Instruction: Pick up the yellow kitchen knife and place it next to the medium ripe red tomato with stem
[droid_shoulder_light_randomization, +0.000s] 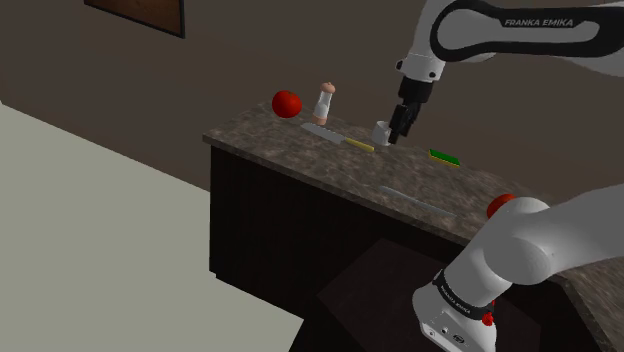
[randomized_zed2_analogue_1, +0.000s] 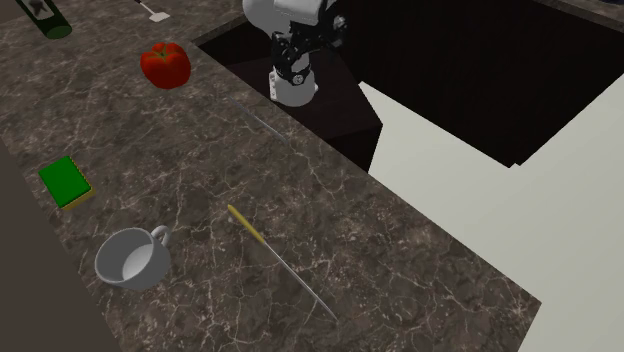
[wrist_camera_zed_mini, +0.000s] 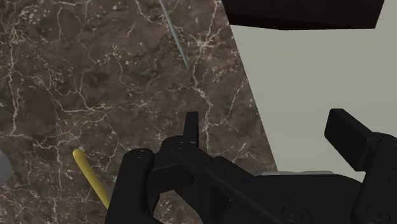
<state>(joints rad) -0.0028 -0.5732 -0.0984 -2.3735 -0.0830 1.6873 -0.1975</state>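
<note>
- The yellow-handled kitchen knife (randomized_zed2_analogue_1: 277, 258) lies flat on the dark marbled table (randomized_zed2_analogue_1: 400, 240), nothing touching it.
- In the second exterior view its yellow handle end is near a grey mug (randomized_zed2_analogue_1: 130, 260) but apart from it, and its grey blade runs away from the mug towards the table's edge.
- In the shoulder view the knife (droid_shoulder_light_randomization: 340, 139) lies between the mug (droid_shoulder_light_randomization: 381, 131) and a red tomato (droid_shoulder_light_randomization: 287, 103) at the table's far end, blade end towards that tomato.
- A small pale bottle (droid_shoulder_light_randomization: 324, 103) stands upright just beside the blade end.
- The jaws hang above the table near its front edge, clear of the knife; they stand open with nothing between them.
- In the wrist view the black fingers (wrist_camera_zed_mini: 347, 130) are spread wide, and the knife's yellow handle (wrist_camera_zed_mini: 89, 175) lies on the table off to one side of them.
- A tomato with a green stem (randomized_zed2_analogue_1: 165, 63) sits near the robot's stand (randomized_zed2_analogue_1: 295, 85), well apart from the knife.
- Between this tomato and the knife lies a thin grey utensil (randomized_zed2_analogue_1: 260, 117), flat on the table.
- A green sponge (randomized_zed2_analogue_1: 65, 182) lies near the mug, on the side away from the knife.
- A dark green bottle (randomized_zed2_analogue_1: 45, 15) is at the second exterior view's upper left.
</note>
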